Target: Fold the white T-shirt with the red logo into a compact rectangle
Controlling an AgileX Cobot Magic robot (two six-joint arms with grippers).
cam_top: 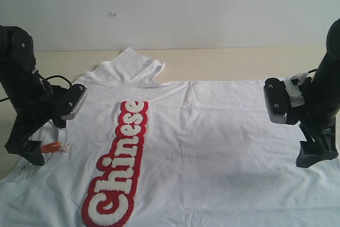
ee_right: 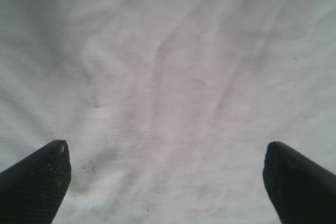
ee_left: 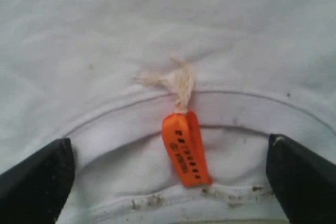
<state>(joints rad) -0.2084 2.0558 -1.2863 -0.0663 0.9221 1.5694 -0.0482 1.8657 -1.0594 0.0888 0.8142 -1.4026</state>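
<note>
The white T-shirt [cam_top: 212,131] lies spread flat across the table, collar toward the left, one sleeve [cam_top: 130,65] pointing to the back. The red logo [cam_top: 119,166] with fuzzy white letters runs down its front. My left gripper [cam_top: 33,151] stands open over the ribbed collar [ee_left: 131,111], its fingertips [ee_left: 39,174] either side of the orange collar tag [ee_left: 185,148]. My right gripper [cam_top: 317,150] stands open over plain wrinkled shirt fabric [ee_right: 168,87] at the right side, nothing between its fingertips [ee_right: 44,174].
The beige table [cam_top: 228,62] shows bare behind the shirt, ending at a pale wall [cam_top: 170,3]. A frayed cream cord [ee_left: 170,82] is knotted at the tag's end, its loose ends lying past the collar seam. The shirt runs off the front and right edges of the exterior view.
</note>
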